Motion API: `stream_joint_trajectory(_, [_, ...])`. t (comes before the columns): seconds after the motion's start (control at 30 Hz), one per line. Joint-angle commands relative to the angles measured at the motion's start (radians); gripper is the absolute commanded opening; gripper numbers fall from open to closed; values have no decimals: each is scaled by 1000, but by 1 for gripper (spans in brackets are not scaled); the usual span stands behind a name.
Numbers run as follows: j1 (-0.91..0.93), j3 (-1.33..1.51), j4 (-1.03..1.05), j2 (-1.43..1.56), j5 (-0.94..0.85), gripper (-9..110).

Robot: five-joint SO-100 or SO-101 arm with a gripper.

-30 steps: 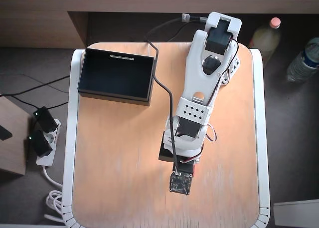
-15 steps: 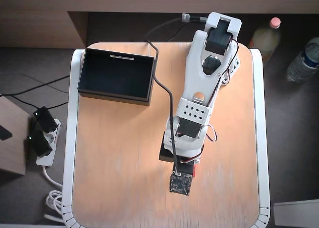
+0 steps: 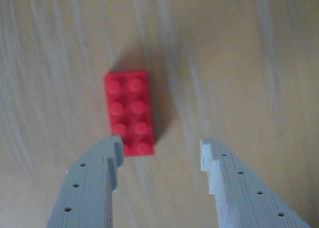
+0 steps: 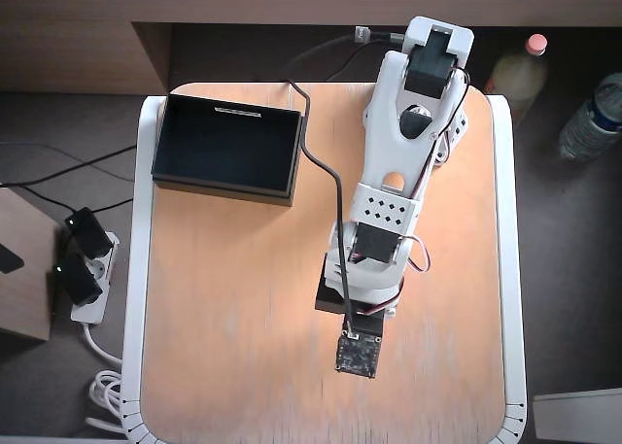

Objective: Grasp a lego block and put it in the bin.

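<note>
The lego block (image 3: 128,112) is a small red brick with studs, lying flat on the wooden table in the wrist view. My gripper (image 3: 161,143) is open just above it. The left fingertip (image 3: 110,155) sits at the brick's near corner, and the right fingertip (image 3: 215,163) stands well off to its right, so the brick lies left of the gap's middle. In the overhead view the wrist and its camera board (image 4: 357,355) cover both the brick and the fingers. The black bin (image 4: 222,186) stands at the table's far left corner, with nothing visible inside it.
A black cable (image 4: 326,172) runs from the back of the table along the arm, close to the bin's right wall. Two bottles (image 4: 515,70) stand on the floor at the right. A power strip (image 4: 83,269) lies on the floor at the left.
In the overhead view the arm has drawn back slightly, carrying the wrist a little to the right. The bin has not moved.
</note>
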Motion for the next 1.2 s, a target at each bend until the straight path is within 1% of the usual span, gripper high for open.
stream_joint_trajectory(0.0, [-48, -160, 3, -2, -34, 16])
stream_joint_trajectory(0.3, [-60, -192, -35, -100, -51, 16])
stream_joint_trajectory(0.93, [-29, -192, -97, -190, -41, 16])
stream_joint_trajectory(1.07, [-26, -190, -98, -198, -38, 15])
stream_joint_trajectory(1.17, [-26, -190, -98, -199, -34, 10])
